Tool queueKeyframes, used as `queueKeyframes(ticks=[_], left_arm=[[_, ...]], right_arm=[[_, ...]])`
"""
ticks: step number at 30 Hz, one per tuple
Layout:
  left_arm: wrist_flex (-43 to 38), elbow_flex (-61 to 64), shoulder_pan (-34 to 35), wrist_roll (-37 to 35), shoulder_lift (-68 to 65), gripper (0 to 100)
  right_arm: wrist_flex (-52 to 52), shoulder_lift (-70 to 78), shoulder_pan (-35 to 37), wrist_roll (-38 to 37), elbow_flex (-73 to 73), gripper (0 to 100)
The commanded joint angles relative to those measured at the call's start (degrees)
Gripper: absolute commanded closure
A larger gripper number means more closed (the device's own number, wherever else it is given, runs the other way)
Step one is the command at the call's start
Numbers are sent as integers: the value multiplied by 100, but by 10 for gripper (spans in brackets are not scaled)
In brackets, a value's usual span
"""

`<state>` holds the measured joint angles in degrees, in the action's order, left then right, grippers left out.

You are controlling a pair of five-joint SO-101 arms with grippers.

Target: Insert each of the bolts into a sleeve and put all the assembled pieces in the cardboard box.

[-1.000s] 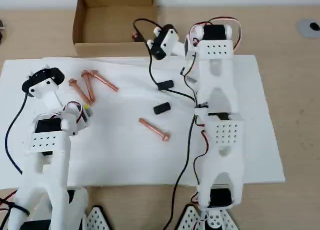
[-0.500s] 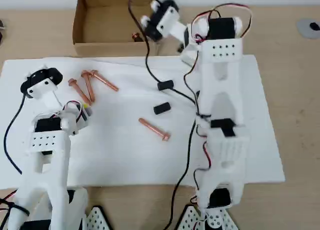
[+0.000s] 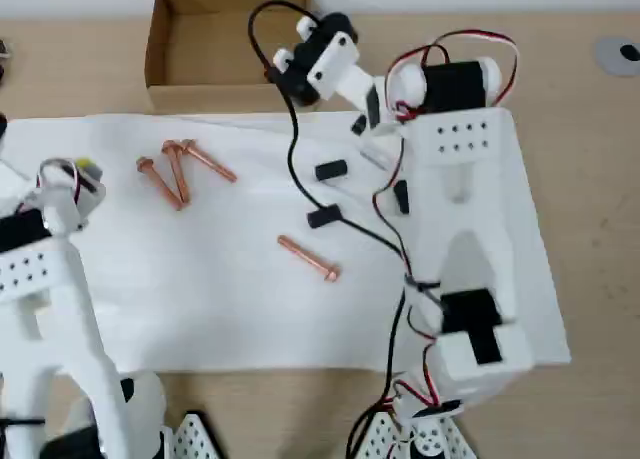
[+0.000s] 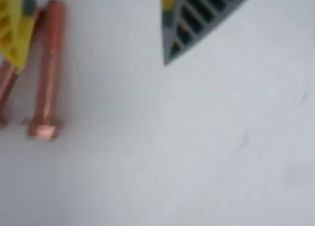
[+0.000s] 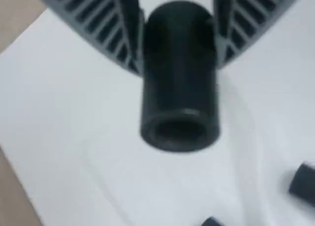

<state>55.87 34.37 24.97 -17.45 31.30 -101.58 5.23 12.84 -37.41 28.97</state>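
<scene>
Wooden tabletop carries a white sheet, and on it the work looks barely begun. One black cylindrical sleeve is clamped between the fingers of the right gripper, over the sheet near its far edge. Its open end shows no bolt inside. A second sleeve and a third sleeve lie loose on the sheet close to that arm, also without bolts. Near them lies a single copper-coloured bolt. Three more copper bolts sit in a cluster toward the left side. The left gripper hangs over the sheet with its fingers spread and nothing in them, one clustered bolt lying just beside its yellow finger. The open brown cardboard box stands beyond the sheet. The right arm hides part of its floor, but one piece with a copper bolt is already inside. By my reckoning every bolt on the sheet needs a sleeve, and the rest of the boxing remains.
</scene>
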Motion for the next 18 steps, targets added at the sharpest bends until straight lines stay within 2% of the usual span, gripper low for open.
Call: queueKeyframes(ticks=[1,8,18], left_arm=[[176,-932,-211,-185,-743,802],[1002,-2505,-747,-888,-2835,802],[721,-2602,-1336,-1398,-3609,802]], right_arm=[[167,-655,22,53,-567,988],[879,-1226,31,141,-1886,988],[1547,-1402,31,220,-2879,988]])
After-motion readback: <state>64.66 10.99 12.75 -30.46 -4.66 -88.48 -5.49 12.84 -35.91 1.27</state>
